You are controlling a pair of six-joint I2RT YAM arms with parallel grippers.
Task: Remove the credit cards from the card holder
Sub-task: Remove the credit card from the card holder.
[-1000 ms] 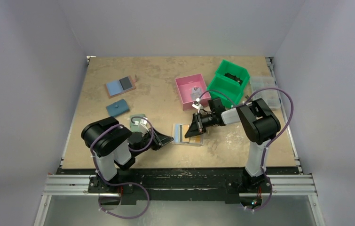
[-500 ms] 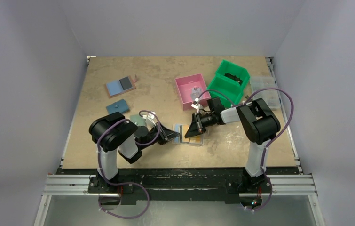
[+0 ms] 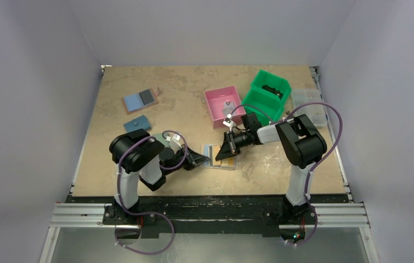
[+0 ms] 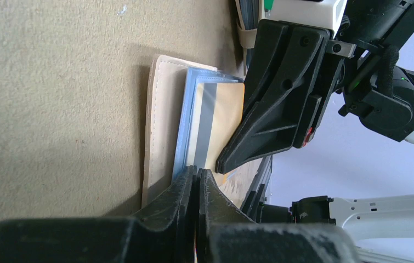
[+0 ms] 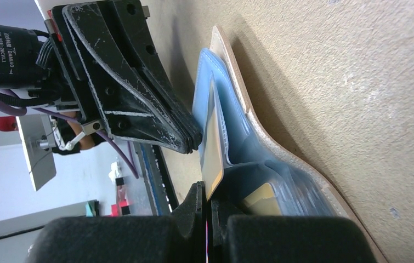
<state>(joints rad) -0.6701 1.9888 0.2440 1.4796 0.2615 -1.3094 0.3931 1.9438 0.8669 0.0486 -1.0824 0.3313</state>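
Far holder (image 3: 140,99): open on the surface (image 3: 182,82), far left, blue and dark panels up, well apart from both arms.
Blue pad (image 3: 137,125): small and flat, just nearer than the far holder; what it is I cannot tell.
Left claw (image 4: 196,175): low over the surface, pointing right. Fingers are pressed together with only a hairline slit. Tips are at the holder's left edge and seem to pinch the blue sleeve, though the wrist view is too tight to be sure.
Holder (image 4: 163,120): lies open near the front middle of the surface, between the two claws. Tan outer side is down, pale blue sleeves up, and the right part bows upward.
Card (image 5: 212,148): gold with a grey stripe, partly out of a blue sleeve, one edge raised off the holder.
Second card (image 5: 261,198): a yellow corner shows, tucked in a lower pocket.
Right claw (image 5: 205,193): pointing left, tip to tip with the left claw. Fingers are closed on the card's raised edge.
Pink bin (image 3: 219,90): behind the right claw, something small and grey inside.
Green bin (image 3: 254,103): just right of the pink bin, a dark item inside.
Clear box (image 3: 306,96): far right edge of the surface.
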